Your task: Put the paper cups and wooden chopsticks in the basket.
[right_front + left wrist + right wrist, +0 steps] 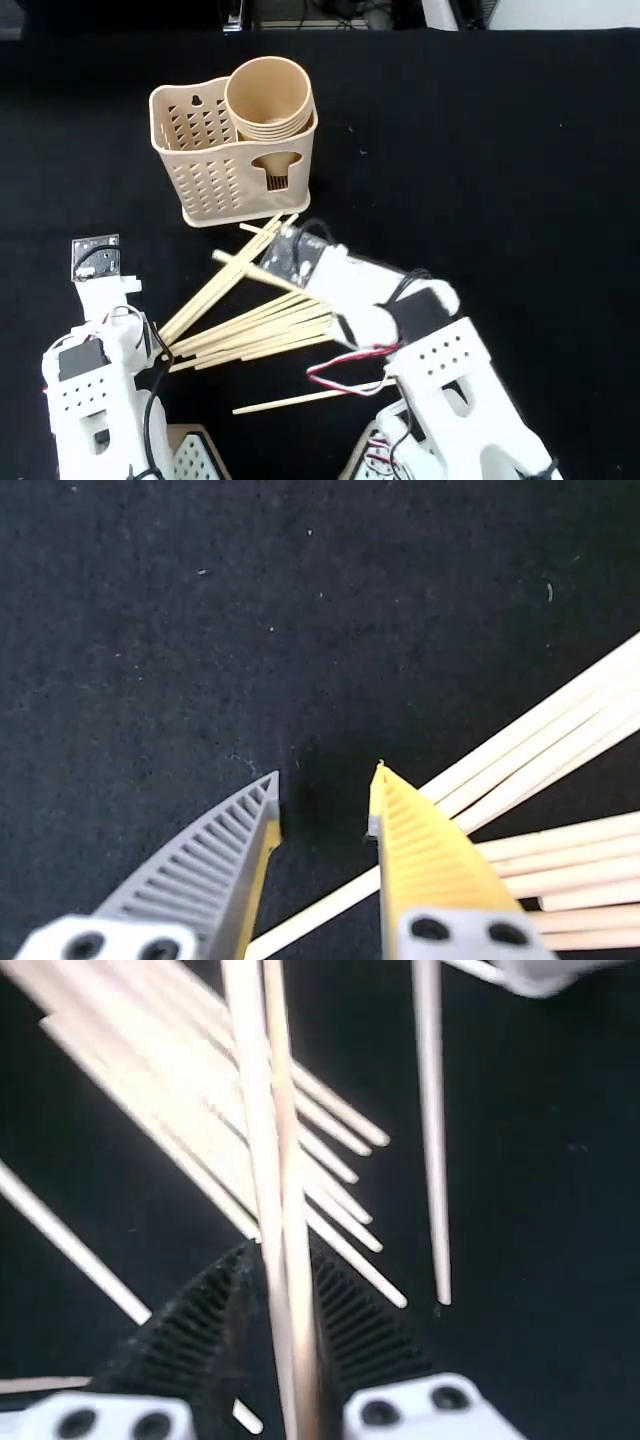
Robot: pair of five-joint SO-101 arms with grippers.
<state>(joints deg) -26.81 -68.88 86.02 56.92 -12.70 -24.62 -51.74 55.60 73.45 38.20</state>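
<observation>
The beige perforated basket [205, 165] stands at the back of the table with a stack of paper cups [268, 95] in one of its compartments. Wooden chopsticks [260, 335] lie fanned out on the black cloth in front of it. Just before the basket, my right gripper [287, 252] [285, 1260] is shut on two chopsticks [265, 1110], which slant over the pile. My left gripper [325, 780] [160, 348] stands open, low over the cloth at the pile's near-left end. Its yellow finger [425, 865] lies over some chopstick ends [560, 740].
One chopstick [300, 398] lies apart near the front, beside the right arm's base. A small white mount [95, 257] sits at the left. Black cloth [500, 150] covers the table, with free room at the right and back right.
</observation>
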